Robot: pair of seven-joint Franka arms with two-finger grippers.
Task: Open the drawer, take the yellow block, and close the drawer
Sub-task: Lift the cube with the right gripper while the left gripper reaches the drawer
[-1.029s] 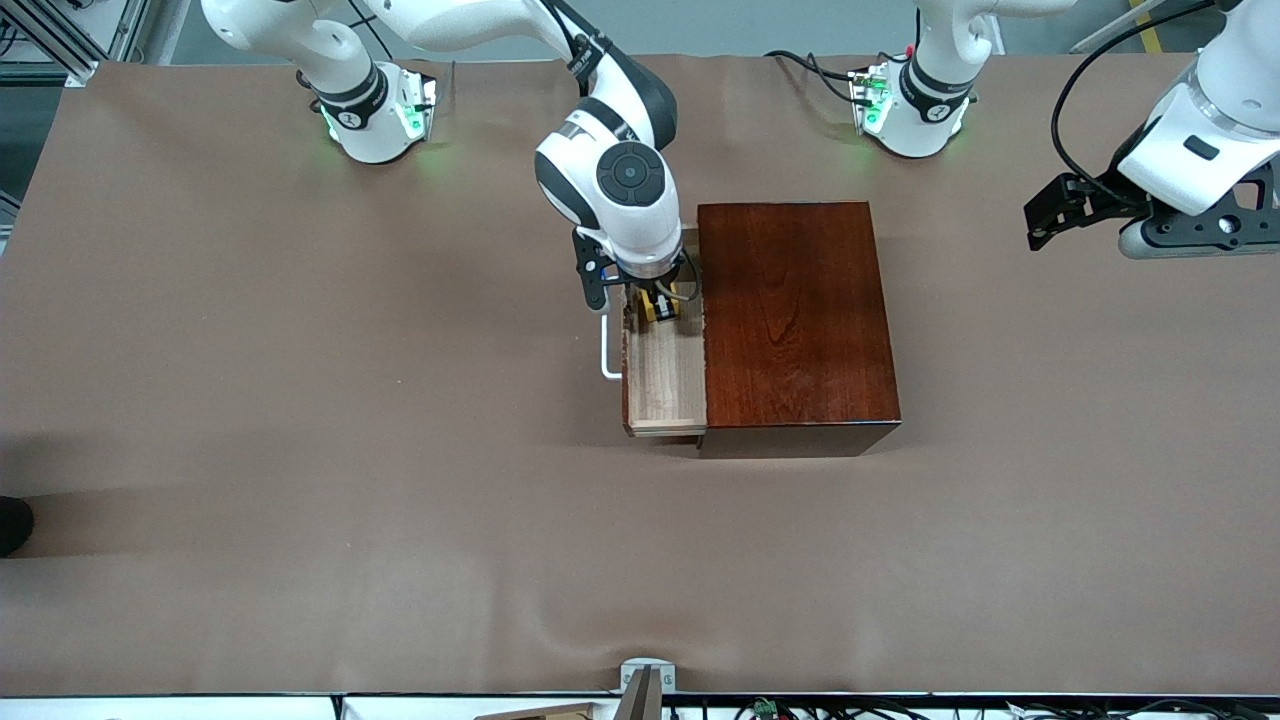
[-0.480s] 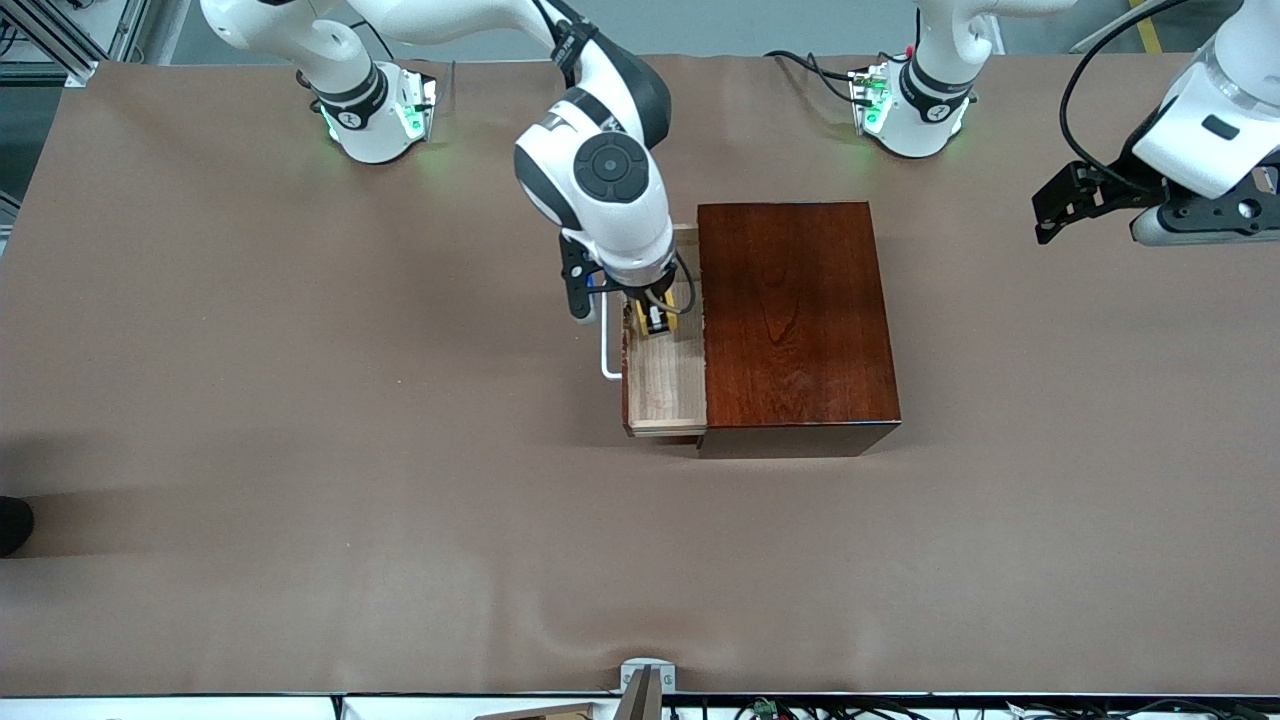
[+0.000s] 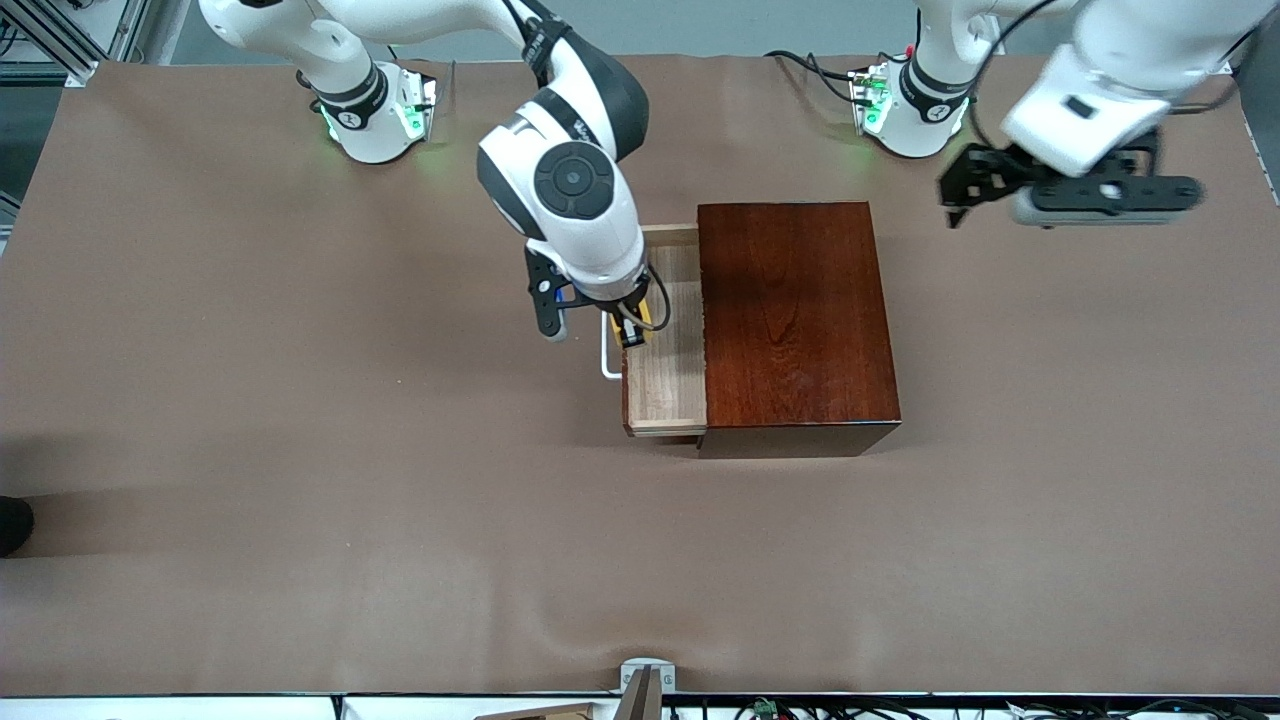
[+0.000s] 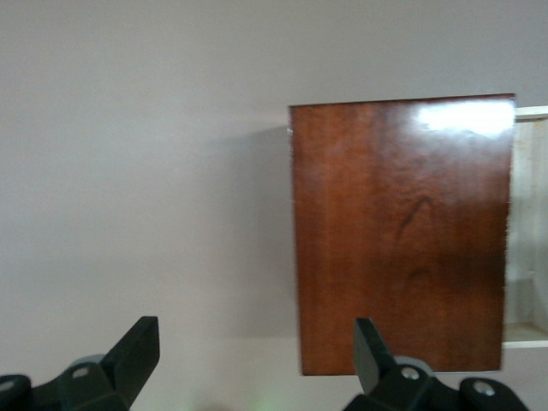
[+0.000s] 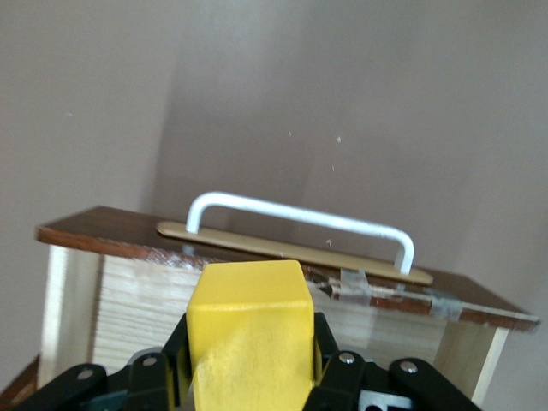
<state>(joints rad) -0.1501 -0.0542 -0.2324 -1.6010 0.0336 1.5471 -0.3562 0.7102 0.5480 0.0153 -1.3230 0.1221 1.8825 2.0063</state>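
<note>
The drawer stands pulled out of the reddish-brown wooden box toward the right arm's end of the table, its white handle on the front. My right gripper is shut on the yellow block and holds it above the drawer's front edge. In the right wrist view the yellow block sits between the fingers, with the handle and the drawer's pale wood past it. My left gripper is open and empty, in the air over the table beside the box.
The brown table cover spreads wide around the box. The two arm bases stand at the table's edge farthest from the front camera. A small metal bracket sits at the nearest edge.
My right gripper has lifted the yellow block out of the drawer and moved it toward the handle. My left arm has swung in toward the box.
</note>
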